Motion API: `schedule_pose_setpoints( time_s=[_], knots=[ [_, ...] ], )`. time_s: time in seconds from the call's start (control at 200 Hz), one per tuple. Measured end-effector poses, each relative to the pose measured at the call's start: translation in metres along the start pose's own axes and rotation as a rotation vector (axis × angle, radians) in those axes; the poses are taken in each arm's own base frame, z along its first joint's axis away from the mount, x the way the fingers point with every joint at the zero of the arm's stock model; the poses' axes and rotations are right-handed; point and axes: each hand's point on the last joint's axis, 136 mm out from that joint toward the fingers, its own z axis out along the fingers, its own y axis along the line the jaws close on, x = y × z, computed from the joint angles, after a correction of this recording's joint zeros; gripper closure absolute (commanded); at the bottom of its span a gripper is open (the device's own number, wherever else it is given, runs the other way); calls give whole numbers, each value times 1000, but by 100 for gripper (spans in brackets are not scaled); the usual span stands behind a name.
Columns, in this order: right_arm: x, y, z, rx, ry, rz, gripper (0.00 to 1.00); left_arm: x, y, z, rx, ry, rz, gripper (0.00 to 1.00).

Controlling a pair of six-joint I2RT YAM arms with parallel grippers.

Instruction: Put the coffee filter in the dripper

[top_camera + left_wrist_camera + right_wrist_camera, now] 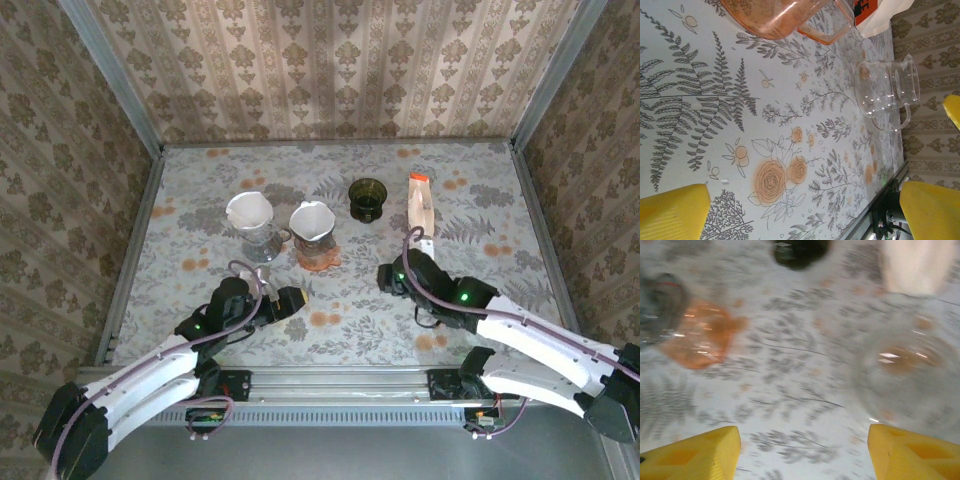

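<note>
End effectors [802, 212] [802, 455] spread wide, empty

a row of things crosses the middle of the floral-patterned table [190, 190]: a clear glass dripper holding a white paper cone [250, 225], close beside it an orange plastic dripper lined with white paper [314, 235], then a dark green glass cup [367, 198] and a pale packet with an orange top [422, 205]. the drippers leave hardly any gap between them; the gaps on either side of the cup are wider. the cloth before the row is bare but for a clear glass jug in front of the packet; the strip behind the row is bare up to the papered back wall [330, 70].
</note>
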Motion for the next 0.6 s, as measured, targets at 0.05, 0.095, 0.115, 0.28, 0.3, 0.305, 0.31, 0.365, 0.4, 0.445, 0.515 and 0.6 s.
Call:
schedule_pose_setpoints(
  time_s=[0.05,0.095,0.115,0.28,0.3,0.305,0.31,0.365,0.4,0.445,0.515,0.6],
  knots=[
    [3,-16,-1,61,23,13,28,-1,-1,0,4,-3,2,0],
    [8,-26,-2,97,43,21,28,-1,-2,0,9,-6,4,0],
    [10,-29,-2,110,53,26,28,-2,-3,0,11,-8,5,0],
    [22,-44,2,179,112,50,29,-4,-8,-3,36,-24,18,0],
    [23,-44,3,186,118,52,29,-5,-9,-3,38,-26,21,0],
    [24,-44,4,189,121,53,29,-5,-10,-3,39,-27,22,0],
    [24,-44,5,190,122,54,29,-5,-10,-3,40,-27,22,0],
    [28,-47,11,212,144,59,30,-6,-12,-5,48,-32,31,0],
    [31,-48,16,225,160,60,31,-6,-13,-5,52,-35,37,0],
    [36,-51,21,242,178,58,32,-7,-14,-6,56,-38,44,0],
    [41,-54,29,263,199,56,36,-7,-15,-8,59,-41,52,0],
    [43,-55,36,278,209,57,42,-7,-16,-9,65,-44,58,0]
  ],
)
